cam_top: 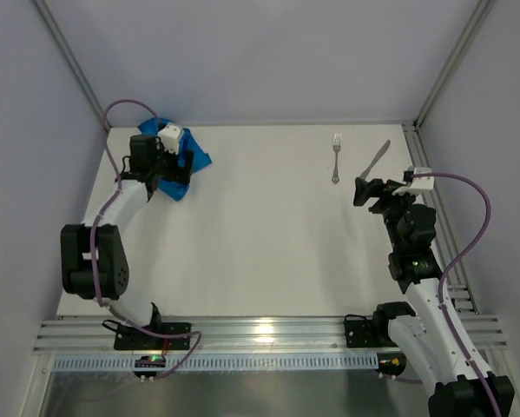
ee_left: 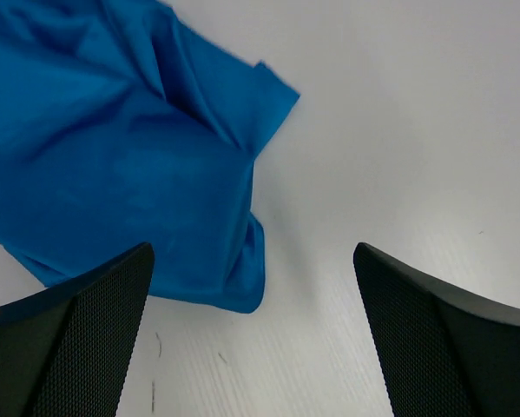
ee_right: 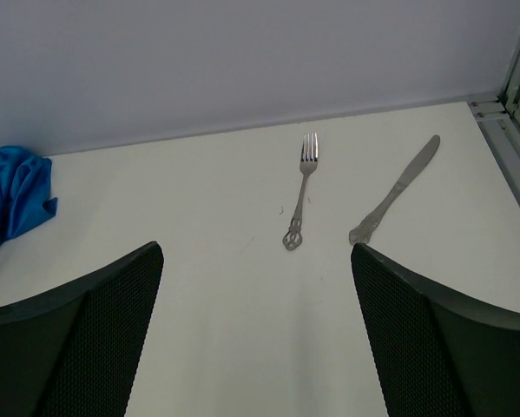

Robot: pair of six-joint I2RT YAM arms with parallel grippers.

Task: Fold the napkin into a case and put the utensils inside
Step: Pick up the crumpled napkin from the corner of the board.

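Napkin crumpled, soft, likely slippery; pinch a free corner. Fork, knife thin, rigid. Both end effectors released: left, right.

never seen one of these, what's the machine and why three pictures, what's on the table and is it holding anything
These are two robot arms bolted at the near edge of a white table, each ending in a two-finger gripper. The overhead picture comes from a fixed camera above and behind the arms. The other two come from small cameras on each wrist, so the dark shapes at the bottom are that arm's own fingers.

The left gripper hangs open over a crumpled bright blue napkin at the far left corner of the table. The right gripper is open too, pointing toward a silver fork and a silver knife, which lie side by side, apart from each other, near the far right. Neither gripper holds anything, and the napkin is not yet folded.
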